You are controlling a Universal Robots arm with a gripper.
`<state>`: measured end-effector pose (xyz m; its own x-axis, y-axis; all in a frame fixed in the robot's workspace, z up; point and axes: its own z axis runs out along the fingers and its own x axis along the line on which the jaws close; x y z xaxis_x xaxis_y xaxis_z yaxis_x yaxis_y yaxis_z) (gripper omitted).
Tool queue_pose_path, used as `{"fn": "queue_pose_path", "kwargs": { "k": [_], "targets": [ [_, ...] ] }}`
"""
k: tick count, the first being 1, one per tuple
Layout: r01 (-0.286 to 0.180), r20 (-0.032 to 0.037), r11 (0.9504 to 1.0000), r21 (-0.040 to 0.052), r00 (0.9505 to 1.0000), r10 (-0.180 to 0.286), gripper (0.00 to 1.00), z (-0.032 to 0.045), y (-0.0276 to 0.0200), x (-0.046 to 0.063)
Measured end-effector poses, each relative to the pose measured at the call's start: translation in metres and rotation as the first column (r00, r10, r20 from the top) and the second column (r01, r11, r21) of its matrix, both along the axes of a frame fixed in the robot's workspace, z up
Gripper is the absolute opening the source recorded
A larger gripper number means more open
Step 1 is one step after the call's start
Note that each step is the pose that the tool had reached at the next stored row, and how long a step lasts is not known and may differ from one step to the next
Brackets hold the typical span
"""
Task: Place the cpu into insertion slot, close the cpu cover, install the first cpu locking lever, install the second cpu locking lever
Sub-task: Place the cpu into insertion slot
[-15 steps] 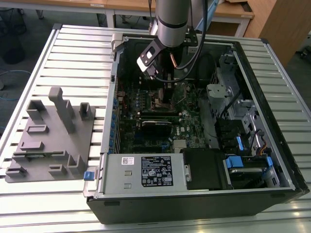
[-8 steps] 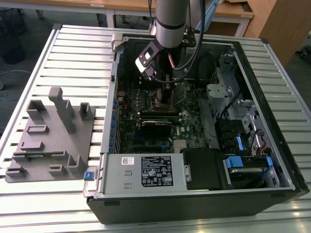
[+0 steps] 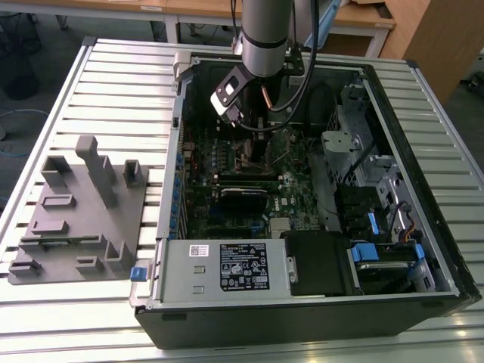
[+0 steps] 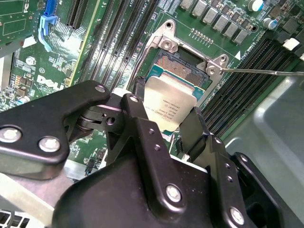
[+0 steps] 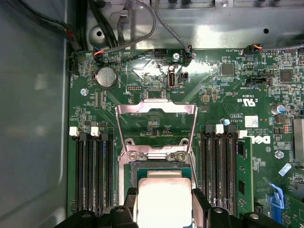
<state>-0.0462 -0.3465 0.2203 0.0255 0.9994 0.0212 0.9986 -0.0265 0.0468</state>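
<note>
Currently step one, the cpu placement, is in hand. In the second wrist view the gripper (image 4: 167, 118) is clamped on the cpu (image 4: 168, 102), one black finger on each of two opposite edges, metal top up. The cpu hangs right over the insertion slot (image 4: 183, 71) and partly covers it. Brown contact field shows past the chip, so it reads as not seated; whether an edge touches the rim cannot be told. Beyond the slot the cpu cover (image 5: 156, 108) stands flipped open on its hinge, off the socket. A thin locking lever (image 4: 266, 72) sticks out unlatched. The slot sits on the green board (image 5: 213, 90), toward the edge of the case (image 3: 302, 325) opposite the power supply (image 3: 227, 266). Judgement: placing calls for chip edges square to the socket rim, a level, gentle set-down, and a release that doesn't drag the chip.
</note>
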Motion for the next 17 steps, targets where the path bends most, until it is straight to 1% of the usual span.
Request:
{"fn": "queue_pose_path", "kwargs": {
  "k": [9, 13, 17],
  "targets": [
    [0.0, 0.0001, 1.0, 0.0002, 1.0, 0.0, 0.54, -0.0003, 0.0, 0.0],
    [0.0, 0.0001, 1.0, 0.0002, 1.0, 0.0, 0.54, -0.0039, 0.0003, -0.0008],
    [0.0, 0.0001, 1.0, 0.0001, 1.0, 0.0, 0.54, -0.0071, 0.0019, -0.002]
  ]
}}
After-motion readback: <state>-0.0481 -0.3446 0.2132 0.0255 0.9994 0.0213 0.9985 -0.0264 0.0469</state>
